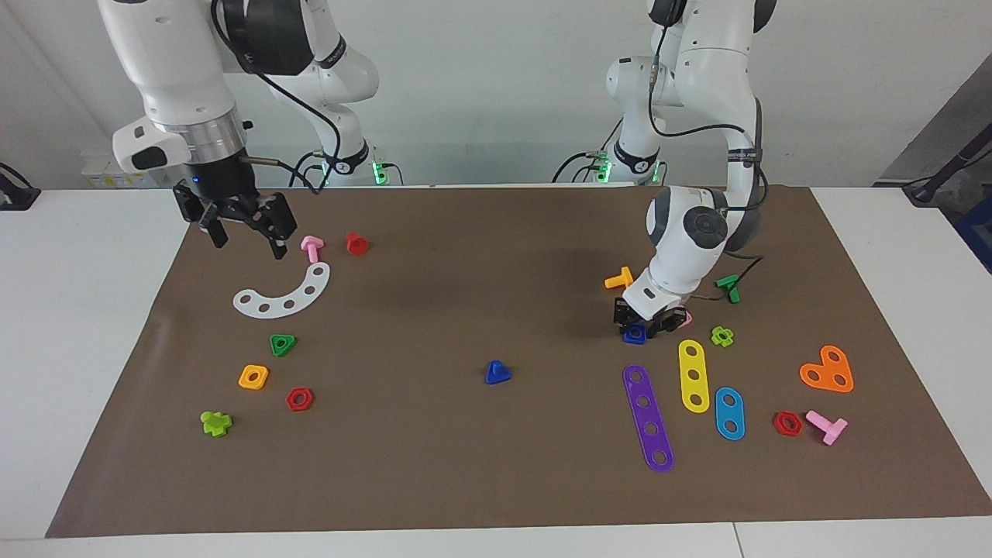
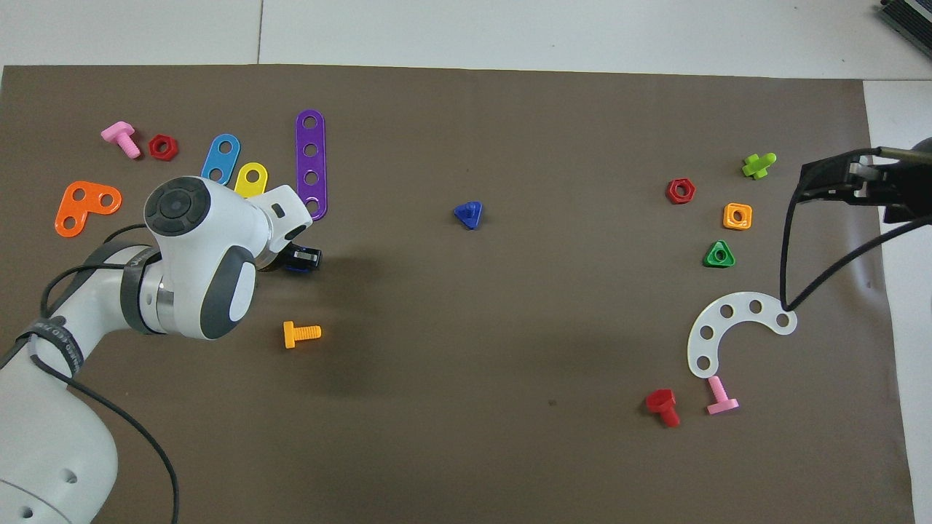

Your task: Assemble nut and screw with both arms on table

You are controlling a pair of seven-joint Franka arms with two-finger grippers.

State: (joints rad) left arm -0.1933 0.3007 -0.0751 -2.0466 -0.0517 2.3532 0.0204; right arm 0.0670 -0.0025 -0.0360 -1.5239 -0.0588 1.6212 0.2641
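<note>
left gripper (image 1: pixel 641 325) gripping blue square nut (image 1: pixel 635 334) on mat | right gripper (image 1: pixel 242 230) hanging wide open over mat edge | blue screw (image 1: pixel 497 373) lying mid-mat

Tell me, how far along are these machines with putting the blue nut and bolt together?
Barely begun; nothing is joined yet. In hand: the left gripper is down at the mat around the nut, jaws either side of it. The screw lies untouched mid-table, apart from the nut. The right gripper hangs open above the mat's edge at its own end, holding nothing. Left: lifting the nut, picking up the screw, threading them.
</note>
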